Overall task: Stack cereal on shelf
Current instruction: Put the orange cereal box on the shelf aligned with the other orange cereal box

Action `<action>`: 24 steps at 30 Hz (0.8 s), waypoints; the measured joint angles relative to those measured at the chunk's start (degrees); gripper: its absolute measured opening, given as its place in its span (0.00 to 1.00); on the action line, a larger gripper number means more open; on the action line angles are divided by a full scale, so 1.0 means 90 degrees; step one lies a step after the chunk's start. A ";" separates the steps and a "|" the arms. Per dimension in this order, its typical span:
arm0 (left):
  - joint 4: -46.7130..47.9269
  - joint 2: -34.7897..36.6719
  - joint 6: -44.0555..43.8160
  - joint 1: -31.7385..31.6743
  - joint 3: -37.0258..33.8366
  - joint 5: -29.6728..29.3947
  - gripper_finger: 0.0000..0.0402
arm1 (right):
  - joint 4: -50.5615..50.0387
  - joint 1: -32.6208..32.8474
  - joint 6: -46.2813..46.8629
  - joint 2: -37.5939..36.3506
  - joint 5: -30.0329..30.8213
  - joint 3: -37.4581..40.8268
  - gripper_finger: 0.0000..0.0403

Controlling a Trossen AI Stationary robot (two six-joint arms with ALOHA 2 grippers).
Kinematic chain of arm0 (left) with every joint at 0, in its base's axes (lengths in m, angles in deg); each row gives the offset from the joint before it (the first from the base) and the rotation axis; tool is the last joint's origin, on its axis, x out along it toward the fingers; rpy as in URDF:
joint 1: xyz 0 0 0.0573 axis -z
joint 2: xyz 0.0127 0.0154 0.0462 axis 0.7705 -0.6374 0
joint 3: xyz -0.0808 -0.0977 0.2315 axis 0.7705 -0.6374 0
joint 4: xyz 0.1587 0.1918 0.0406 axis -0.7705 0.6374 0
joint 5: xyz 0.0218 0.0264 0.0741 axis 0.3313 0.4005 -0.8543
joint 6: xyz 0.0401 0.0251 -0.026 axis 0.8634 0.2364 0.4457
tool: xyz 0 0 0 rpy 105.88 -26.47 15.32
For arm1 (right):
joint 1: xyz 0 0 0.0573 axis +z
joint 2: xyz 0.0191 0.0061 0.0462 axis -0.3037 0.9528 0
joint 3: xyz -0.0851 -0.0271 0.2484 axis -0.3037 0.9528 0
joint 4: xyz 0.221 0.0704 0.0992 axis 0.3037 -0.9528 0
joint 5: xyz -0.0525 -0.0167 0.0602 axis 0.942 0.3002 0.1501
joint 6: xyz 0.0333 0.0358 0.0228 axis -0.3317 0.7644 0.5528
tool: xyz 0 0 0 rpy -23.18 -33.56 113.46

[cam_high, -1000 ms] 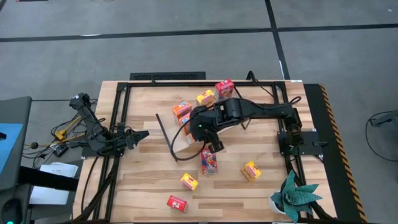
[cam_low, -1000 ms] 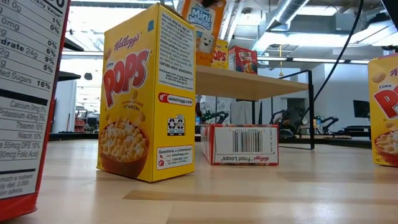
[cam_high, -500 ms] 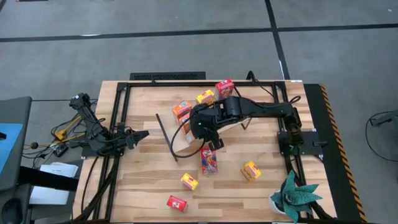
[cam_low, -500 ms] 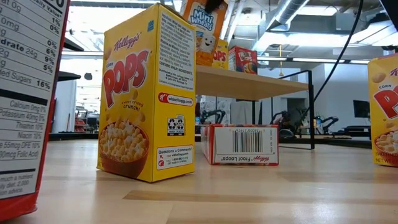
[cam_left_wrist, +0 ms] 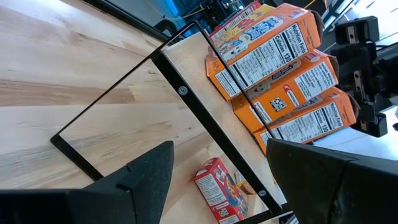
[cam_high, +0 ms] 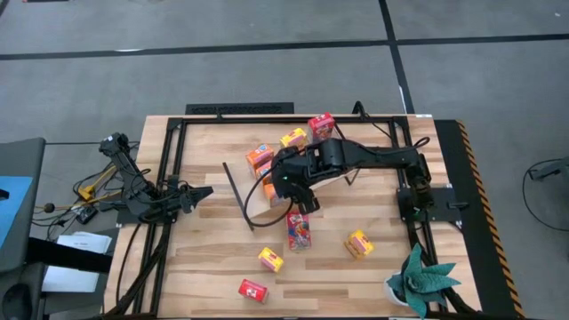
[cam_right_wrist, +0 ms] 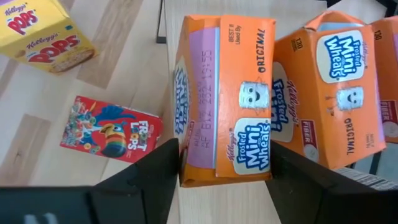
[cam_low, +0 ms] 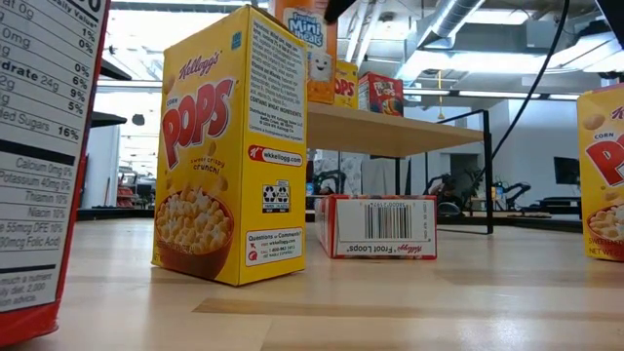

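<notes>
An orange Mini Wheats cereal box [cam_right_wrist: 224, 99] sits between the fingers of my right gripper [cam_right_wrist: 224, 155], over the middle of the shelf [cam_high: 263, 206]. It stands beside two more orange boxes [cam_left_wrist: 292, 78]. A yellow box [cam_high: 294, 140] and a red box [cam_high: 321, 124] stand farther back. On the table, a red Froot Loops box [cam_high: 300, 231] lies flat. Two yellow boxes [cam_high: 271, 260] [cam_high: 359, 243] and a red one [cam_high: 253, 290] are nearer. My left gripper [cam_high: 203, 192] waits open at the table's left side. My right gripper has its two fingers open around the orange Mini Wheats box, on opposite sides of its upper end [cam_right_wrist: 186, 155]. The fingers come from above, pointing down. In the low view the box [cam_low: 310, 54] stands upright, with its bottom end at the shelf board [cam_low: 390, 127].
A potted plant [cam_high: 420, 277] stands at the table's near right corner. Cables and a clamp [cam_high: 111, 173] lie off the left edge. Black rod frames [cam_high: 236, 191] close the shelf's ends. Bare wood lies between the left gripper and the shelf.
My right gripper has moved a little over the shelf and has opened its fingers. The orange box has gone from tilted to upright, beside the other orange boxes.
</notes>
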 joint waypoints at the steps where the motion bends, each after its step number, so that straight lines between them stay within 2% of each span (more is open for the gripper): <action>1: -0.0002 -0.0001 0.0000 0.0001 0.0000 0.0000 0.62 | 0.0000 0.0000 0.0000 0.0000 0.0000 -0.0002 0.61; 8: 0.0000 -0.0001 -0.0002 0.0000 0.0000 0.0000 0.62 | -0.0252 -0.0009 0.0017 -0.0003 0.0367 -0.0387 0.61; 24: 0.0012 -0.0001 0.0035 0.0000 0.0000 -0.0016 0.62 | -0.0282 -0.0078 0.0372 -0.0022 0.0341 -0.0568 0.61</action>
